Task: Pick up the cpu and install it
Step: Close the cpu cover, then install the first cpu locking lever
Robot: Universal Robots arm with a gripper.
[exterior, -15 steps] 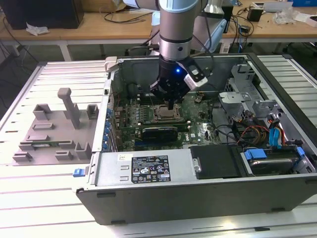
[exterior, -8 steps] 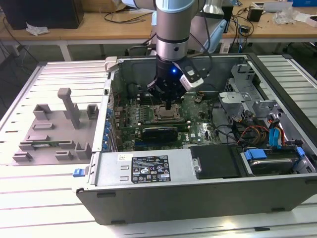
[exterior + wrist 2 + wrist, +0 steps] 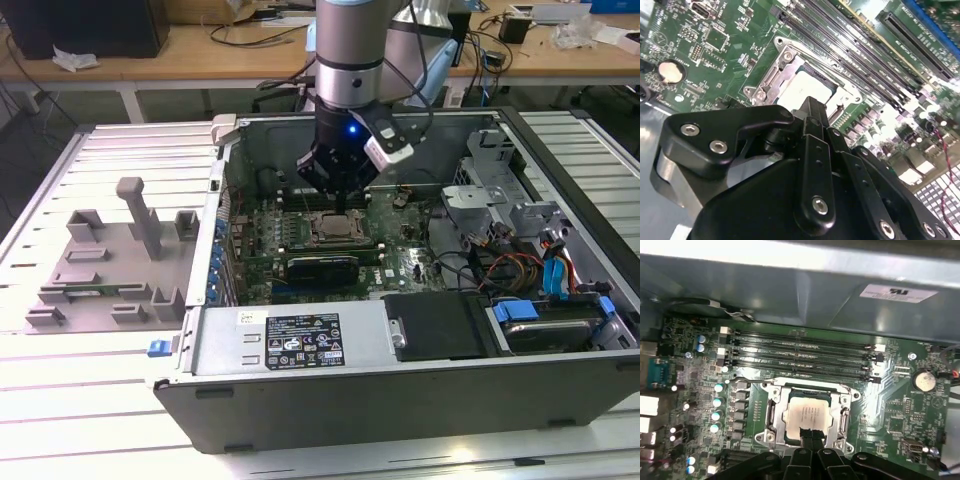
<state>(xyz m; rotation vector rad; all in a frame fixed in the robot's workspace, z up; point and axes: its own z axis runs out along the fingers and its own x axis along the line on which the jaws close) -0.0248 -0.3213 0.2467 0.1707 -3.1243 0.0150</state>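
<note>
Seating step, it seems: cpu lies in the motherboard socket; end effector closed, empty, tips at its edge.

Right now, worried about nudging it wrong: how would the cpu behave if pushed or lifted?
The cpu looks thin, flat and metal-topped, so probably stiff and light. Its smooth lid may be slippery. Lying flat inside the socket frame, it likely won't roll.
</note>
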